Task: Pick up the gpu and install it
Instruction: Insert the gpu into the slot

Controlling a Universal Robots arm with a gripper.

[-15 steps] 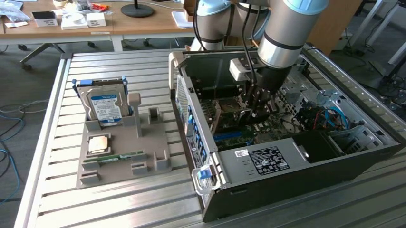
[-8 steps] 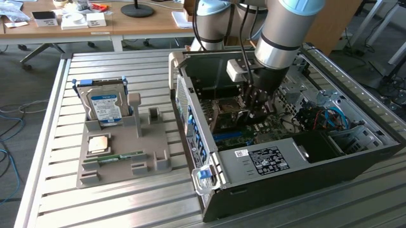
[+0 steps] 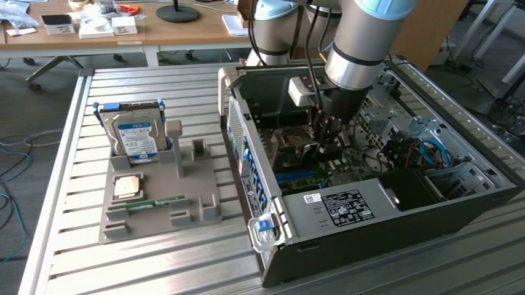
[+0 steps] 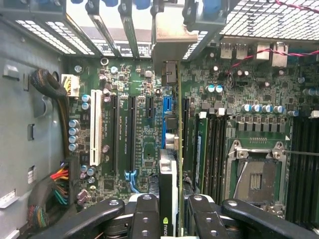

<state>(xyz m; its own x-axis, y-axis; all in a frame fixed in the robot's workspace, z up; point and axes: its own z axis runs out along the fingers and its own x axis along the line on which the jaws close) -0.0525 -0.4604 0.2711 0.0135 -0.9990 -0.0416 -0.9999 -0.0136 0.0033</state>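
the jaws pinch the gpu (image 4: 168, 194) edge-on, held over the motherboard (image 4: 142, 144).

A robotics lab set in an office is shown: an open computer case (image 3: 369, 215) is laid on a slatted metal counter (image 3: 164, 270), a gpu (image 4: 168, 174) is gripped by the claw (image 4: 172, 209) of a robot arm (image 3: 361, 43), and wooden desks (image 3: 189, 32) are seen behind.

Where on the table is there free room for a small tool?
Bare slats lie between the grey holder and the table edge at the exterior view's left, and on the holder's near side. The computer case is crowded around the claw.
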